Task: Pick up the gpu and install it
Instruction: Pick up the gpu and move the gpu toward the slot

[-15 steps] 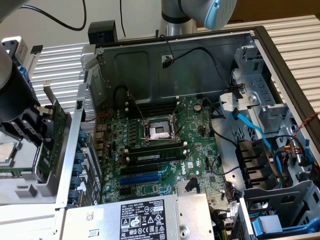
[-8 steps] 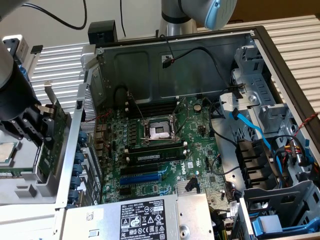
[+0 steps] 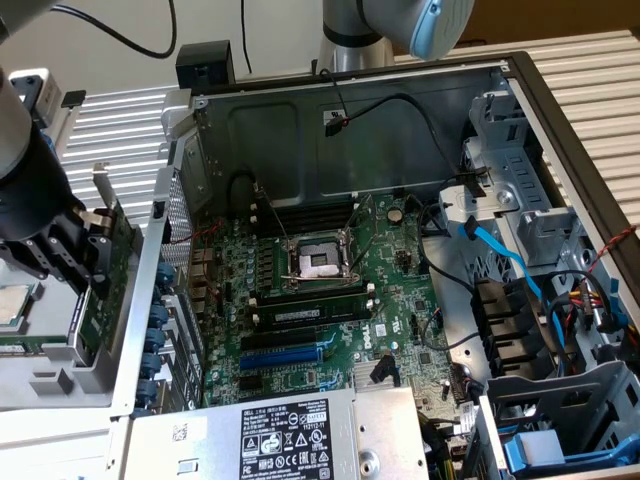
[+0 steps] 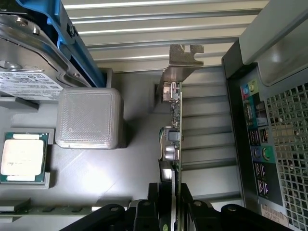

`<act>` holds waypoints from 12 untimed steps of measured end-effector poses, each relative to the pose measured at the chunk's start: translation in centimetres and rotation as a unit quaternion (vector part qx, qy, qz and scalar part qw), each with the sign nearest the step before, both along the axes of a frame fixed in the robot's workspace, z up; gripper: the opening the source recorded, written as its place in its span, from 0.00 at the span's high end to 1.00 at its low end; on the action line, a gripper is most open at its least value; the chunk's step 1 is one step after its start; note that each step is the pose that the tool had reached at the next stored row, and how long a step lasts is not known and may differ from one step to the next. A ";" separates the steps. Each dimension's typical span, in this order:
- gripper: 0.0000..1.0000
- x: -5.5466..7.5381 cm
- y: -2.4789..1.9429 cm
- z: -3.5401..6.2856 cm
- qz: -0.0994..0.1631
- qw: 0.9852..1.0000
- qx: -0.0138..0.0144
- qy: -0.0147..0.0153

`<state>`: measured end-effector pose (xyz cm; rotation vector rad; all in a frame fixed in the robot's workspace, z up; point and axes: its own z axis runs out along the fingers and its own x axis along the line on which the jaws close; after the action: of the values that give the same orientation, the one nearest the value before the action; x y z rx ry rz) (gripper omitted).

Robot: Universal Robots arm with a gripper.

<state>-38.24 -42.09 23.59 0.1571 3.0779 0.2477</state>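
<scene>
Over at the exterior view's left, outside the open computer case (image 3: 300,130), the pincer (image 3: 95,245) is closed on the gpu (image 3: 115,255), gripping the green card across its thin edge so that the board stands on end rather than lying flat. That makes sense to me: held by the top edge, its connector side stays free and points away from the fingers. From the wrist view the same grip is plain, with the pincer (image 4: 173,192) clamped on either face of the gpu (image 4: 176,125) and the silver bracket (image 4: 185,60) sticking out at the far end, on the side nearest the case's rear port panel (image 4: 257,139). The card sits over the grey parts tray (image 4: 125,163), which also carries a processor chip (image 4: 23,156) in its own recess and a square grey block (image 4: 89,118). I can't tell whether the card's lower edge is clear of the tray's holder. Inside the case, the motherboard (image 3: 390,290) lies exposed with its blue expansion slots (image 3: 285,350) unoccupied, so the install isn't done.
</scene>
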 end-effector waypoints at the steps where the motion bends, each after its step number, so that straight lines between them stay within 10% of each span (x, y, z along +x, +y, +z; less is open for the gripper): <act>1: 0.71 0.0 -0.02 -0.01 0.000 1.000 0.000 0.002; 12: 0.71 0.5 -0.08 -0.03 0.000 1.000 0.000 0.011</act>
<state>-37.71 -42.18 23.56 0.1611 3.0997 0.2479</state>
